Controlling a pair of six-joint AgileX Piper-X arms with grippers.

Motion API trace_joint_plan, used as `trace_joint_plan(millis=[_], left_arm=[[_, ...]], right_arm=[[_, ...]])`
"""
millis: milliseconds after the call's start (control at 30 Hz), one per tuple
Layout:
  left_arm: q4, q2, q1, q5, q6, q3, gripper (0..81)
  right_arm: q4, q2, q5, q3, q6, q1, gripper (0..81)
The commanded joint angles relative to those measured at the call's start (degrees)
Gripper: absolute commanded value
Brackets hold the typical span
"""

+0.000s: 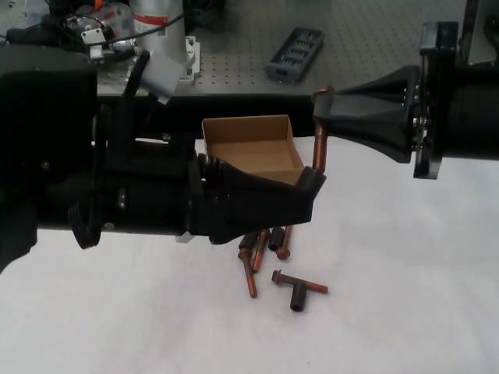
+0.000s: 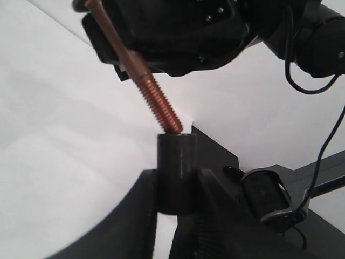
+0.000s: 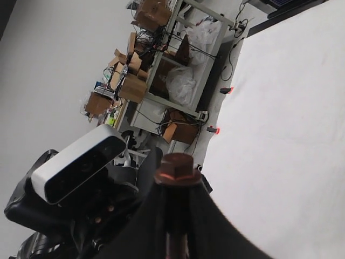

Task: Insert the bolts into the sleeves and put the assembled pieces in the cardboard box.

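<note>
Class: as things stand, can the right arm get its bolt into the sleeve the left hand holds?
Probably yes. The right hand holds the bolt with its threaded tip at the mouth of the sleeve, gripped by the left hand; nothing lies between. The bolt leans, so may need straightening.

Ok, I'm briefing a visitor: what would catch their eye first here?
The right gripper holds a copper bolt, its threaded tip at the mouth of the dark sleeve clamped in the left gripper. On the bench, loose bolts and sleeves lie near the open cardboard box.

I count five bolts (image 1: 301, 284), four sleeves (image 1: 299, 300) and one cardboard box (image 1: 249, 148).
</note>
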Motion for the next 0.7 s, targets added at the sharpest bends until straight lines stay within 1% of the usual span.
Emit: trace_joint_plan(millis=[0,200,333,500,667], left_arm=[[-1.28,-0.58,-0.21,-1.34,-0.24,-0.10,0.6],[-3.59,-0.58,-0.21,-2.36,-1.12,-0.10,0.6],[-4.48,-0.58,-0.21,-3.41,-1.10,-0.10,0.6],[-4.69,-0.58,-0.21,-4.53,-3.34,-0.10,0.6],[-5.01,-0.58,-0.21,-6.37,-3.73,-0.10,0.6]], right_arm=[[-0.87,-0.13,-1.44,-0.29,0.16,0.11,2.8],[-0.87,-0.13,-1.42,-0.29,-0.03,0.11,2.8],[-1.42,-0.13,-0.24,-0.29,-0.18,0.11,2.8],[-2.54,-0.13,1.14,-0.29,-1.56,0.11,2.8],[-2.54,-0.27,3.18,-0.29,-2.84,2.02,2.8]])
